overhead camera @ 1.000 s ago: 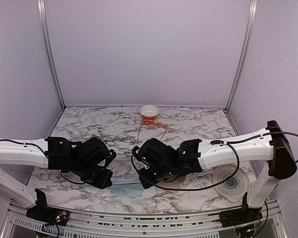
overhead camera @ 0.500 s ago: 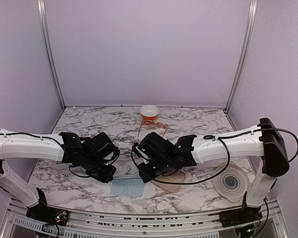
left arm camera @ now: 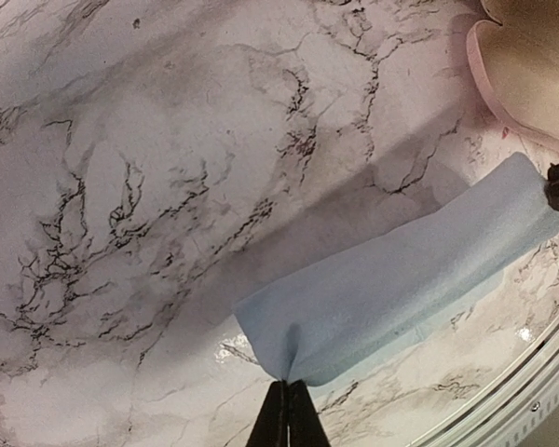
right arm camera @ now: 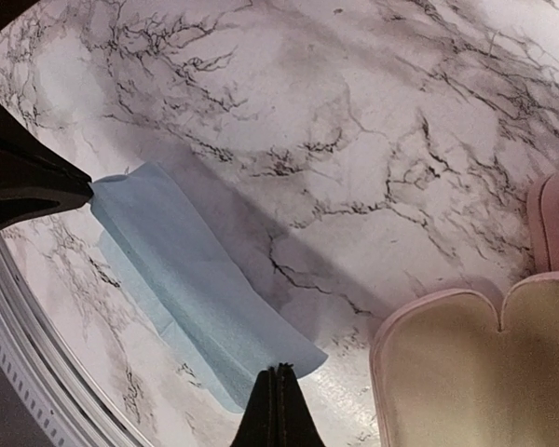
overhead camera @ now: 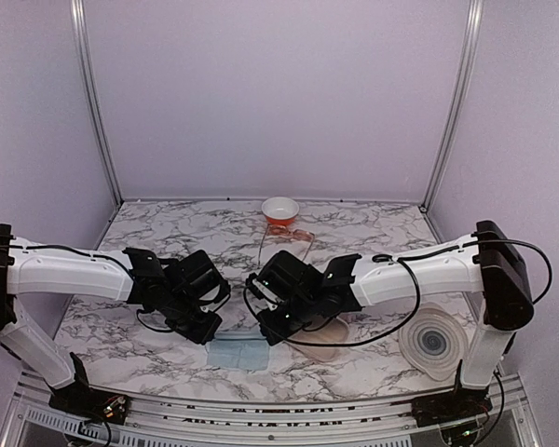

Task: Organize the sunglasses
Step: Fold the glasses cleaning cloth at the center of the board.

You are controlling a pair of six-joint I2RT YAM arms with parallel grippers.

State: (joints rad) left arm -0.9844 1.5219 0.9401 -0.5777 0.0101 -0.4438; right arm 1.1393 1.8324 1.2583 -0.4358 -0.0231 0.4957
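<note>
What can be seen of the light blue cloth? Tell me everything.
The light blue cloth is a thin, soft-looking oblong, doubled over so a second layer peeks out along one long edge. It spans between the two hands: the left hand is shut on one end, the right hand on the other. It casts a shadow on the marble table beneath.

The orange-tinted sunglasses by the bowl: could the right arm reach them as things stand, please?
Probably not yet: the right gripper is shut on a corner of the blue cloth. Once released, nothing visible bars its way to the sunglasses.
</note>
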